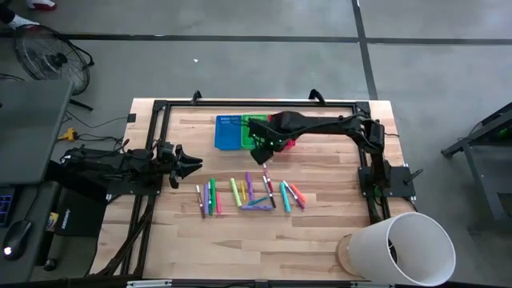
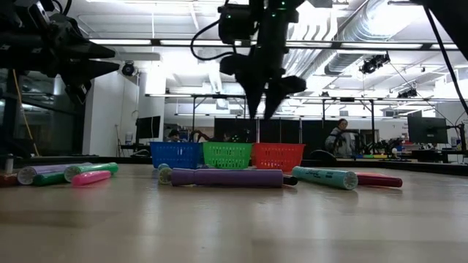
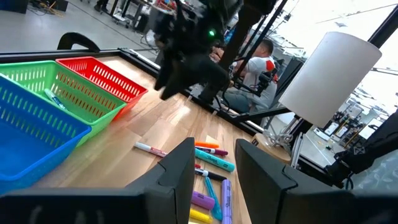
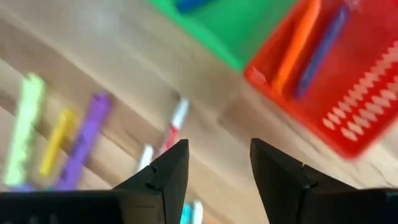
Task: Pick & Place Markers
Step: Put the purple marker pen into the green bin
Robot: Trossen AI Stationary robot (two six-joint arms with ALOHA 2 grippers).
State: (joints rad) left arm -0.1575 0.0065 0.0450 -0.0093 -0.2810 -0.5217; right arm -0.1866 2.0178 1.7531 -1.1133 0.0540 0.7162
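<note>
From above, the right gripper (image 1: pixel 265 157) hangs open by the red basket (image 1: pixel 286 142), and the markers (image 1: pixel 248 194) lie at its 6 o'clock, long axes mostly 12-to-6. The right wrist camera shows the spread fingers (image 4: pixel 163 177) over a red-and-white marker (image 4: pixel 173 127); orange and blue markers already lie in the basket. The left gripper (image 1: pixel 192 165), also open, waits at 9 o'clock, farther away.

— How's your light?
— You've got bright, even ceiling strips in the low view; the arms go to silhouette against them.
— Any blur?
— Your right wrist view smears the markers (image 4: pixel 81 143); the near table (image 2: pixel 234 226) is soft.
</note>
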